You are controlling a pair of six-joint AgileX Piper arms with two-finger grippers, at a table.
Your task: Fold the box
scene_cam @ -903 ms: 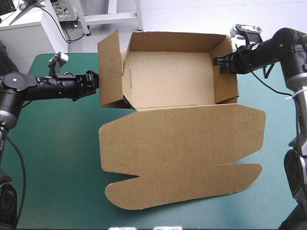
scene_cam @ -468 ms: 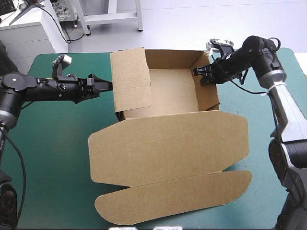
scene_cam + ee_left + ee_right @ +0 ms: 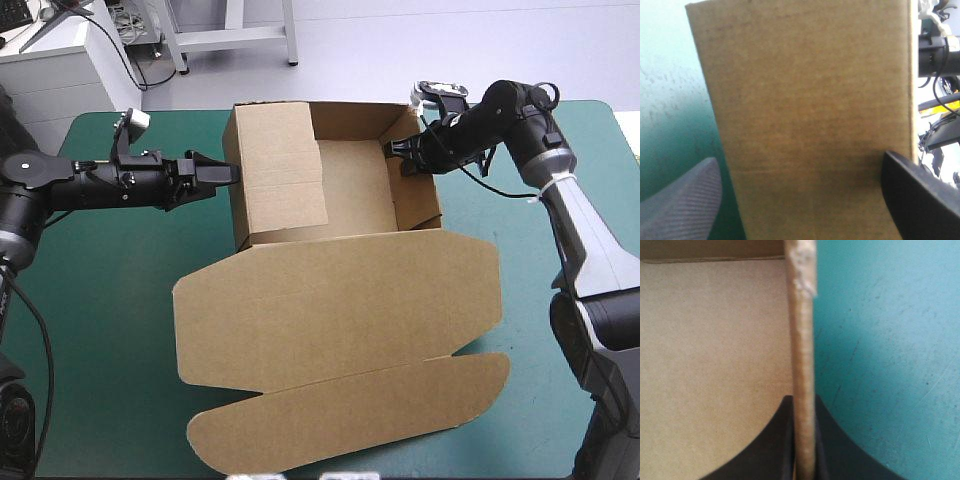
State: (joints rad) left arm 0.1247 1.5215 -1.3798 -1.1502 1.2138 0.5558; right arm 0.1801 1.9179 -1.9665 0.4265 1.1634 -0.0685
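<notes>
1. Lying flat across the lower half of the high view, the lid [image 3: 340, 300] of the brown box [image 3: 360, 190] is resting on the teal-green cover [image 3: 110, 300], clear of the wall work
2. Mid-left, the left gripper [image 3: 225, 173] is standing wide open at the raised left flap [image 3: 275, 165], likely to tip it inward
3. Upper right, the right gripper [image 3: 397, 157] is pinching the right wall [image 3: 415, 195], probably steadying the tray
</notes>
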